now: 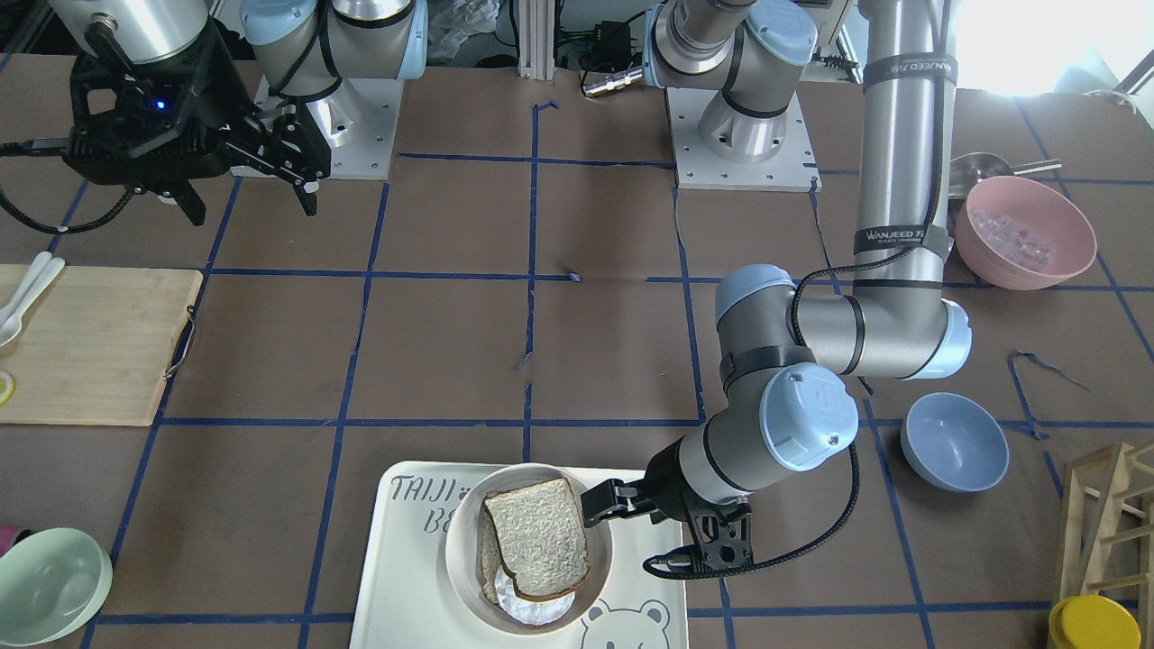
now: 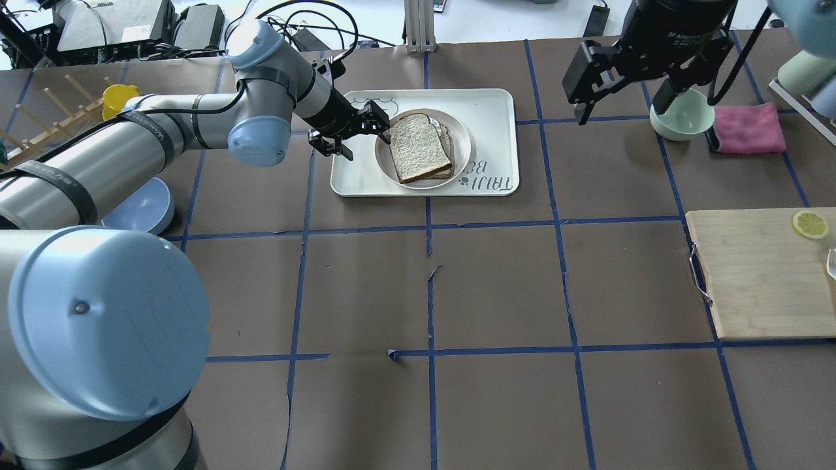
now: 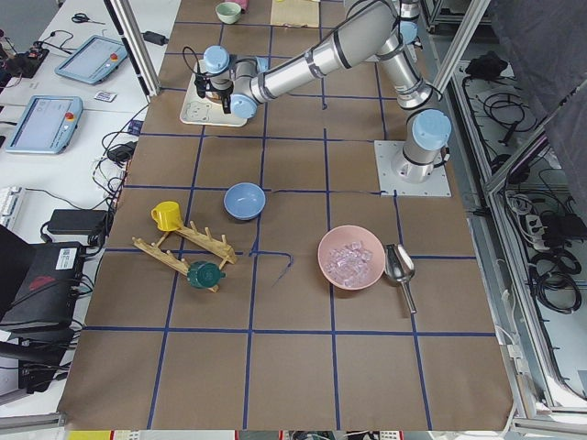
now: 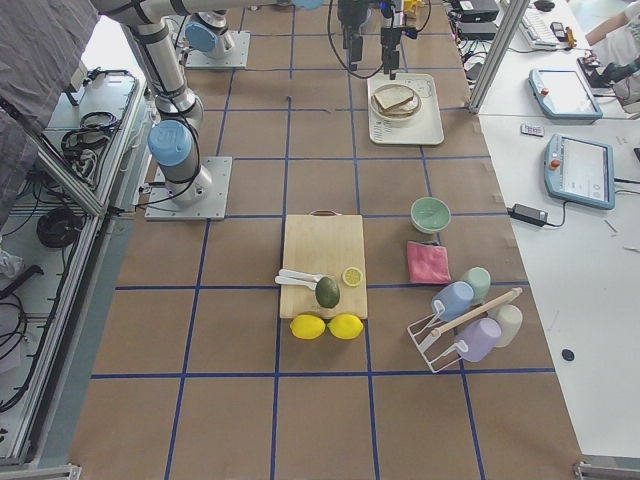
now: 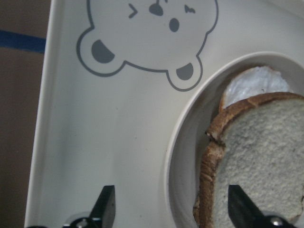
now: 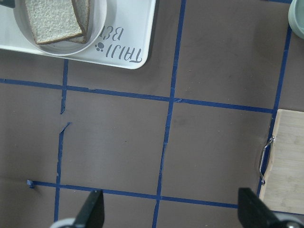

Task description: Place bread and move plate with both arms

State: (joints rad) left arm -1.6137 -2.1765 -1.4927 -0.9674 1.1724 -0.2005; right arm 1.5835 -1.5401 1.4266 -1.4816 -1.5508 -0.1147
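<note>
The brown counter [image 2: 496, 294] is carrying the bear-printed tray [image 2: 493, 104] at its 12 o'clock in the overhead view. The plate [image 2: 469, 147] is sitting on that tray. The bread [image 2: 418, 147] is lying flat inside the plate, on top of a second slice, so placing looks done and moving the left end effector away from the plate looks like the step in hand.

The left end effector [image 2: 363, 137] is moving away from the plate's 9 o'clock with its jaws spread and gripping nothing. In the left wrist view they are straddling the rim, one finger [image 5: 107, 206] over bare tray and the other [image 5: 240, 204] over the bread's crust. To grip the plate well afterwards, I would judge that the inner finger should be coming down between crust and rim wall, not onto the bread, and closing gently since the rim is thin and smooth.

The right end effector [image 2: 619, 104] is hanging high at about 3 o'clock from the tray, also spread and empty. It probably needs to be taking the rim at the plate's 3 o'clock, so both sides are lifting level and the slices are not sliding.
</note>
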